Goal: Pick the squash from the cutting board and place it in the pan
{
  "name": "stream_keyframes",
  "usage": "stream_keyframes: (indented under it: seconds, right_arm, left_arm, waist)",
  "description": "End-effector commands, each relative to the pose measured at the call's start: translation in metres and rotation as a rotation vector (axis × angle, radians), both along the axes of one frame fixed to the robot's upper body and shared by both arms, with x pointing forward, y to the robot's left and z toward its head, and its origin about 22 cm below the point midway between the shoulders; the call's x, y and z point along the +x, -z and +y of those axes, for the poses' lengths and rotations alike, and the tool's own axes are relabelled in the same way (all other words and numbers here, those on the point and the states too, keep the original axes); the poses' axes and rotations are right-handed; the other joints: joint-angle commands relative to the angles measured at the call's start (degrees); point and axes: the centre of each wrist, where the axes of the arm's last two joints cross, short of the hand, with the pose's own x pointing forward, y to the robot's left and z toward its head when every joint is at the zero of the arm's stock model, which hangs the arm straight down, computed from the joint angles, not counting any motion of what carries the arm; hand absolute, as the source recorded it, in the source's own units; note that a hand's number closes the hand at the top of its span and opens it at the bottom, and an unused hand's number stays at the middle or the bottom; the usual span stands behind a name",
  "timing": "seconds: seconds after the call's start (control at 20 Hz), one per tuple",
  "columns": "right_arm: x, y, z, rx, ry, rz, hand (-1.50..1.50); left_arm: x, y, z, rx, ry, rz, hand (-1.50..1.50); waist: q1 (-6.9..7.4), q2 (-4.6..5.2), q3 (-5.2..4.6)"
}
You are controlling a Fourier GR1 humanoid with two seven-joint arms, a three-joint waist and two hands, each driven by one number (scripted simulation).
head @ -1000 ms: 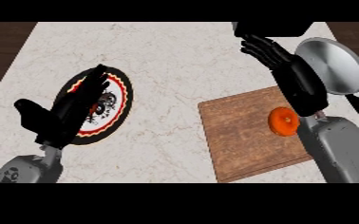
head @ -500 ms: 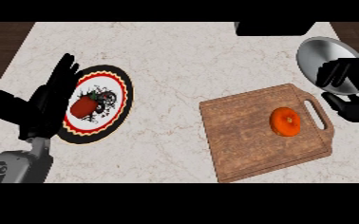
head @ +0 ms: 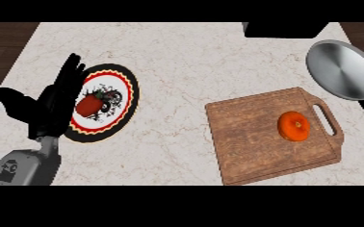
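Sitting untouched on the wooden cutting board (head: 263, 139), toward its handle end, just beside the slot: the orange squash (head: 293, 125), round and squat, with a small dimple at its middle. Beyond the board's handle end, at the counter's far right edge and partly cut off: the grey metal pan (head: 338, 68), well apart from the squash. Far to the board's left: the left hand (head: 51, 105), fingers straight and spread, resting by the rim of a patterned plate (head: 125, 92) with a red item (head: 89, 105) on it. No right hand anywhere in view, so nothing to say of its fingers. Judged by look, a stiff, fairly light fruit with a smooth, likely slippery skin; not fragile, yet prone to roll or skid on the board if nudged off-centre. Best taken from above, across its widest part, fingers and thumb on opposite flanks. Pick not yet begun.
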Motion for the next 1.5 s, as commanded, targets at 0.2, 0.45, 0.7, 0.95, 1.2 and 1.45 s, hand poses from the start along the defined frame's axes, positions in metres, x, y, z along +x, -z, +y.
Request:
stream_keyframes:
  seconds: [0.2,0.45,0.7,0.95,1.2,1.45]
  right_arm:
    - [0.026,-0.038,0.024,-0.296,-0.200,-0.036,-1.50]
    - [0.034,-0.023,0.069,-0.492,-0.239,-0.050,-1.50]
    - [0.034,-0.020,0.082,-0.733,-0.309,0.042,-1.50]
    - [0.029,-0.002,0.085,-0.918,-0.362,0.144,-1.50]
    - [0.030,-0.004,0.100,-0.961,-0.386,0.084,-1.50]
    - [-0.008,-0.008,0.105,-1.082,-0.331,-0.044,-1.50]
  left_arm:
    - [0.008,-0.004,-0.001,-0.005,0.000,0.000,0.00]
    - [-0.008,0.017,0.015,0.003,-0.006,0.017,0.00]
    - [-0.005,0.005,0.004,-0.010,-0.011,0.019,0.00]
    - [-0.010,0.004,0.007,-0.001,-0.006,0.018,0.00]
    - [0.001,-0.017,0.003,0.001,-0.010,0.004,0.00]
    - [-0.006,0.009,0.014,0.001,-0.045,-0.008,0.00]
  waist:
    - [0.74,-0.18,-0.20]
    - [-0.14,-0.57,-0.28]
    - [-0.47,-0.68,-0.27]
    - [-0.53,-0.65,-0.25]
    - [-0.91,-0.69,-0.23]
    - [-2.12,-0.96,-0.27]
